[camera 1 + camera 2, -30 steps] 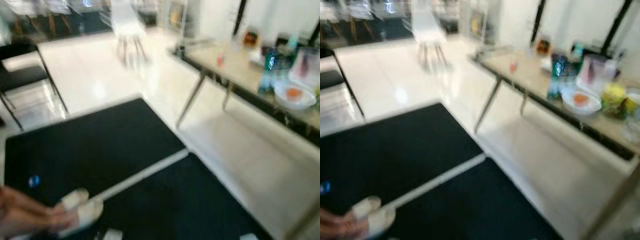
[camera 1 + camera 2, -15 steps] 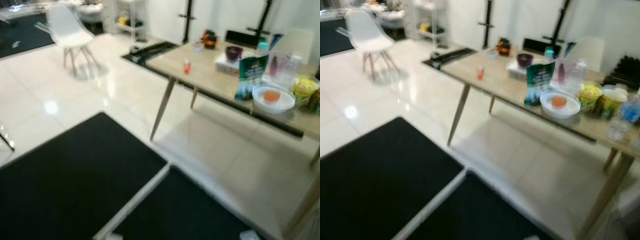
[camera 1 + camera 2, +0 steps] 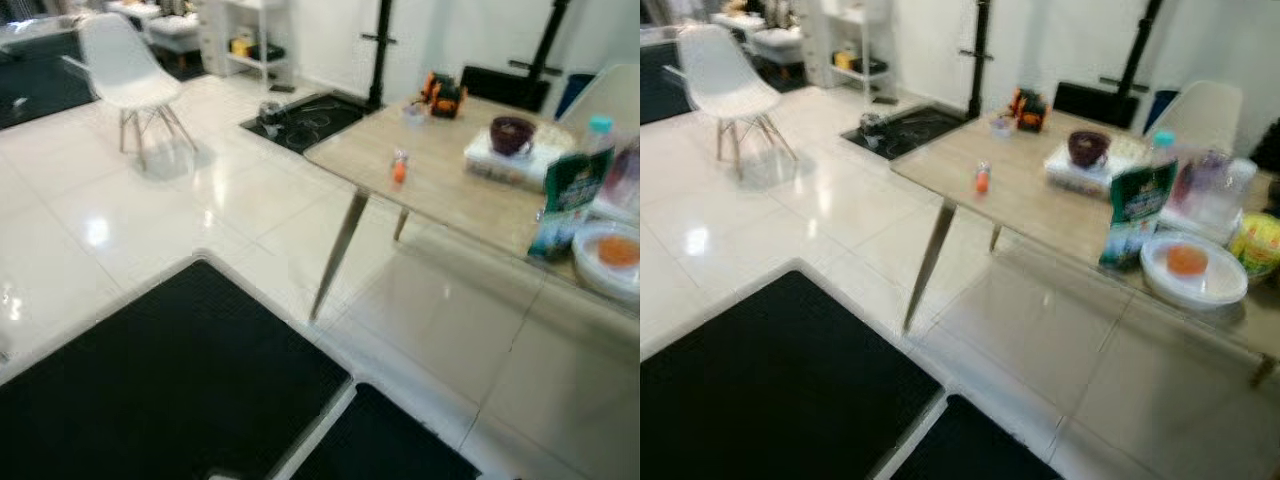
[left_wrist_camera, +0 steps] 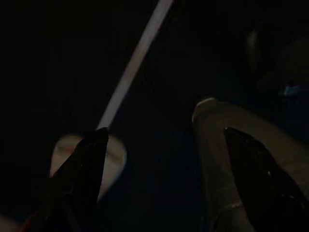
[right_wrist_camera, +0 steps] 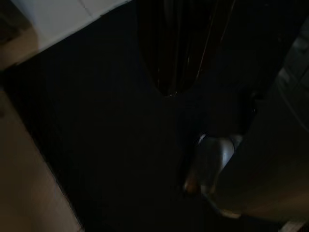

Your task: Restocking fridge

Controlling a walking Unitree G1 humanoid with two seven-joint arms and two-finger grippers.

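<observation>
Several containers sit on the worktop (image 3: 1040, 205) ahead of me: a white bowl (image 3: 1193, 268) with something orange in it, a dark bowl (image 3: 1088, 148) on a white tray, a green pouch (image 3: 1133, 212) standing upright beside a clear bottle (image 3: 1160, 150), and a yellow tub (image 3: 1260, 243) at the far edge. One small orange bottle (image 3: 982, 178) stands alone, upright, nearer the corner. No fridge that I can make out. I see glossy white floor tiles (image 3: 120, 220), black mats (image 3: 170, 380) underfoot and a white chair (image 3: 120, 75) across the room. My left gripper (image 4: 164, 179) hangs low over a dark mat, jaws spread wide, well away from the worktop. Right gripper (image 5: 174, 58) also hangs over dark mat; I cannot tell how its jaws stand.
</observation>
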